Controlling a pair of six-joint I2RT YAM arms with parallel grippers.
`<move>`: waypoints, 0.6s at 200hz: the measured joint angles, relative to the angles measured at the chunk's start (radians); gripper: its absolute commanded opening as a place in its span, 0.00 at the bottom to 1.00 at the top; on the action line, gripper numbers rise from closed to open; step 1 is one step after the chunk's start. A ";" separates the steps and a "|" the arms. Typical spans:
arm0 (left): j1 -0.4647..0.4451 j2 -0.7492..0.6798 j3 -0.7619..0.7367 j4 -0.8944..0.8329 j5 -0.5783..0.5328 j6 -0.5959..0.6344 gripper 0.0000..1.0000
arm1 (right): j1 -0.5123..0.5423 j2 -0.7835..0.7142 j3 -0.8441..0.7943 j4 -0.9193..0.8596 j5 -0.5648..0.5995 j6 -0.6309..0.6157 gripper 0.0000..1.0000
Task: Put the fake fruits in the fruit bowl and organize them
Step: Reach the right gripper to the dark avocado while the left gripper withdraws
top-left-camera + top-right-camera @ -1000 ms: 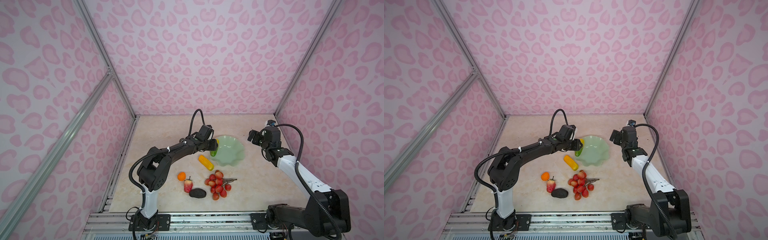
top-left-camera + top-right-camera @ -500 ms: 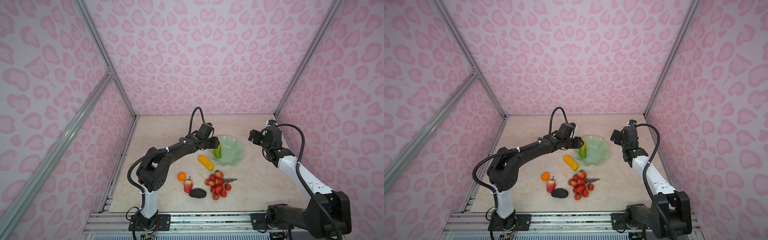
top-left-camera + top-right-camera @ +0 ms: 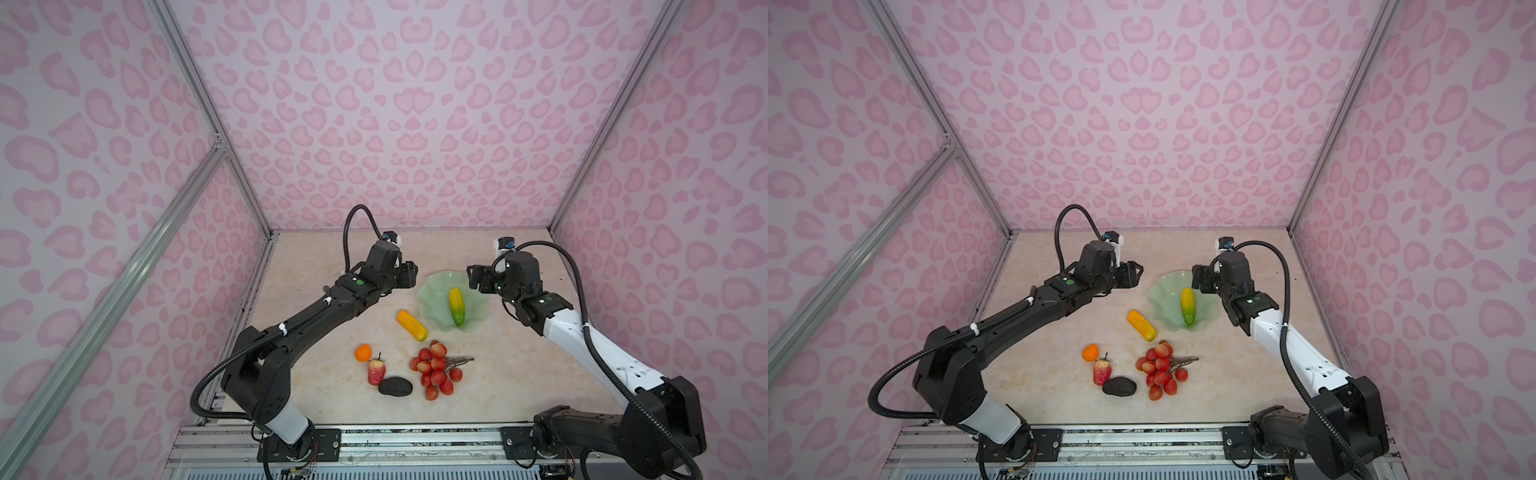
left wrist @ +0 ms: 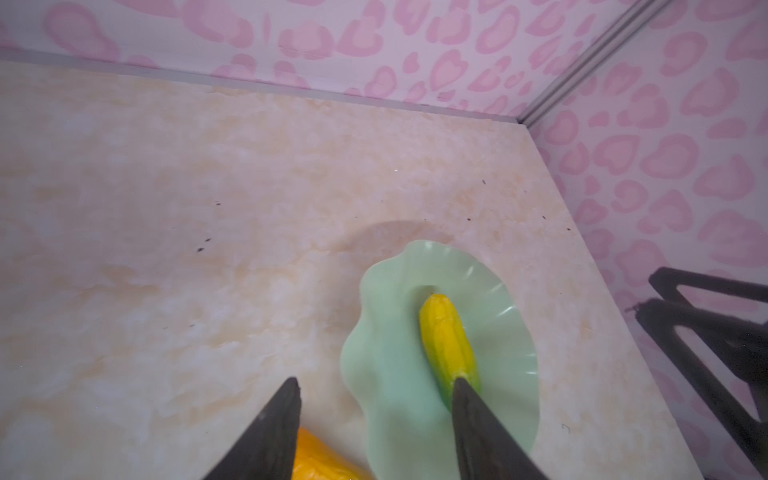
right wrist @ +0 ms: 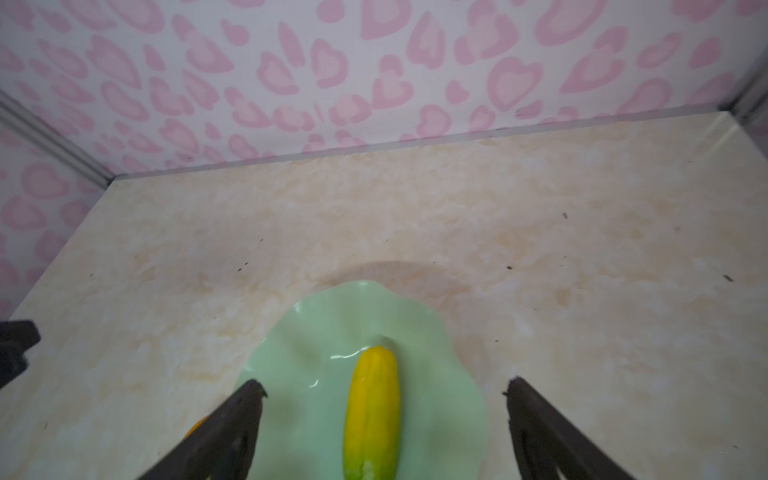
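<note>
Green-yellow oblong fruit (image 3: 456, 306) is lying lengthwise in the middle of the mint-green scalloped fruit bowl (image 3: 478, 309), yellow end toward the back wall, green end toward the near rim. Nothing is gripping it.

Five pieces are waiting on the table:
- orange-yellow oblong fruit (image 3: 411, 325), just beside the bowl
- small orange (image 3: 363, 352)
- strawberry (image 3: 376, 371)
- avocado (image 3: 395, 386)
- red berry bunch (image 3: 434, 370)

Judgement: the first placement is looking complete, and the step in hand is clearing the bowl and going for the orange-yellow piece. To do it well:
- lift clear of the wavy rim first, so that the light bowl is not nudged
- take the fruit across its narrow width
- lay it alongside the first, leaving room for the bulky berries

Left gripper (image 3: 409, 274) is hovering just beside the bowl's rim, jaws partly apart and empty. In the left wrist view one finger (image 4: 478, 424) is only overlapping the fruit's green end in line of sight.

Right gripper (image 3: 476, 280) is hanging at the opposite rim, jaws spread wide, holding and touching nothing.
</note>
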 measured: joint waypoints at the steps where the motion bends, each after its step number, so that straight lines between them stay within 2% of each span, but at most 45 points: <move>1: 0.004 -0.008 -0.008 -0.001 -0.004 0.000 0.64 | 0.005 0.001 0.000 -0.001 -0.001 -0.001 0.90; 22: 0.068 -0.137 -0.129 0.005 -0.071 -0.006 0.69 | 0.168 0.036 0.013 -0.030 -0.056 -0.057 0.90; 58: 0.153 -0.330 -0.291 0.028 -0.149 -0.019 0.75 | 0.431 0.124 0.035 -0.098 -0.149 -0.227 0.86; 73: 0.181 -0.380 -0.346 0.029 -0.173 -0.029 0.78 | 0.507 0.163 0.037 -0.129 -0.184 -0.274 0.85; 120: 0.230 -0.493 -0.492 0.023 -0.205 -0.061 0.85 | 0.698 0.278 0.035 -0.200 -0.195 -0.354 0.82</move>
